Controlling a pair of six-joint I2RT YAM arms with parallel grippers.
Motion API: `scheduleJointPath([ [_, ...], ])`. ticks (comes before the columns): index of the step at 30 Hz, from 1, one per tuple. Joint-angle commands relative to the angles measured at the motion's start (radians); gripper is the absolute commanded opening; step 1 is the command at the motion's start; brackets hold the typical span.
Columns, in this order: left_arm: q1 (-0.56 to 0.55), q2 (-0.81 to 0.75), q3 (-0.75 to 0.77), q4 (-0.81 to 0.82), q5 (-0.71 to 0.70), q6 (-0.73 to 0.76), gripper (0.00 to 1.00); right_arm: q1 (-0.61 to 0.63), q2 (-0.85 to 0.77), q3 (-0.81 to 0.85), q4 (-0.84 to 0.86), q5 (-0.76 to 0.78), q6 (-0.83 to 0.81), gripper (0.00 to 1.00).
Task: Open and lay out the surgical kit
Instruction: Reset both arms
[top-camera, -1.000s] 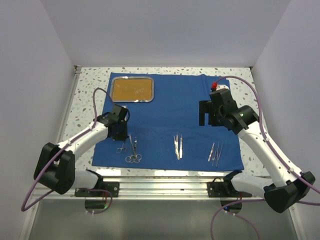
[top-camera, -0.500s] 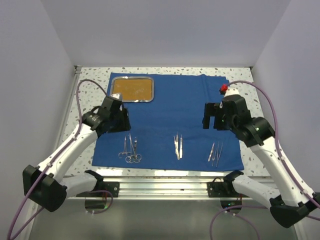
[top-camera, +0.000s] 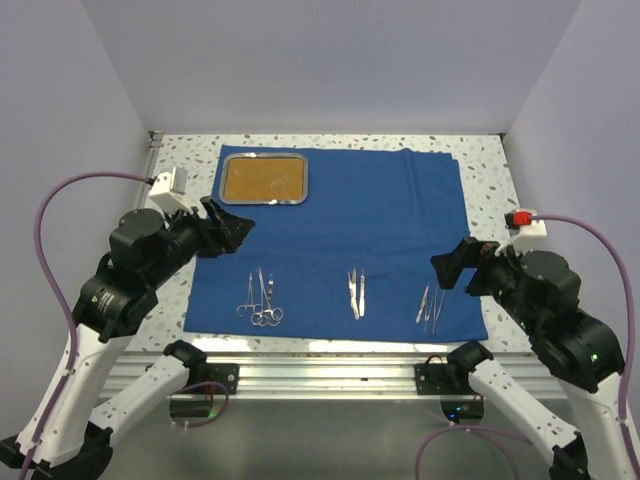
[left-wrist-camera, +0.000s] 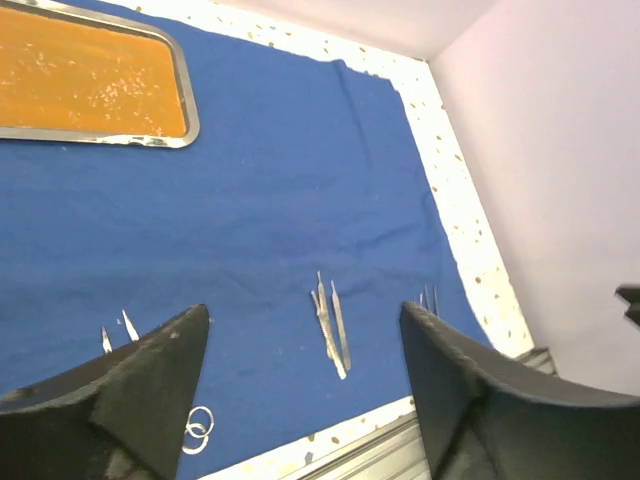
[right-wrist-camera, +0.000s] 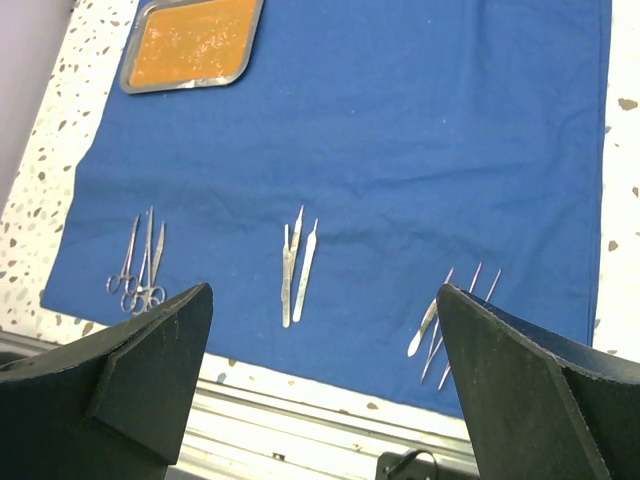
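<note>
Three groups of instruments lie in a row along the near edge of the blue cloth (top-camera: 340, 220), which is spread flat on the tabletop (top-camera: 175, 160). The forceps (top-camera: 260, 300) are on the left, the scalpels (top-camera: 356, 292) in the middle and the tweezers (top-camera: 430, 306) on the right. Each group has its long axis running from near to far. The tray (top-camera: 264, 180) sits bare on the far left corner of the cloth, well apart from the row.

My left end effector (top-camera: 232, 228) hovers over the cloth's left edge, its fingers spread with nothing between them. The forceps lie below it, toward my base and a little to the right, so this arm is the nearer one for them. My right end effector (top-camera: 452, 268) hovers off the cloth's near right part, also spread wide and holding nothing. The tweezers lie just to its left and below.

I judge the layout close to finished. If any piece needs straightening, the reach would be downward along its length. The only obstacle would be its neighbours, since the pieces in each group lie close together and the forceps appear to overlap at the rings.
</note>
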Motion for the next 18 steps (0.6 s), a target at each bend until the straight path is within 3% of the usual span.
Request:
scheduleJointPath([
  [1,-0.006,0.021,0.017,0.014,-0.077,-0.029,0.83,0.000,-0.042,-0.016,-0.058,-0.028,0.044,0.99],
  [2,-0.006,0.026,0.031,0.000,-0.093,-0.021,0.94,0.002,-0.053,-0.013,-0.075,-0.029,0.050,0.99],
  [4,-0.006,0.042,0.076,-0.047,-0.154,-0.015,1.00,0.000,-0.079,-0.008,-0.093,-0.031,0.050,0.99],
  [18,-0.006,0.012,0.113,-0.135,-0.271,-0.053,1.00,0.000,-0.143,0.128,-0.237,-0.054,-0.014,0.99],
])
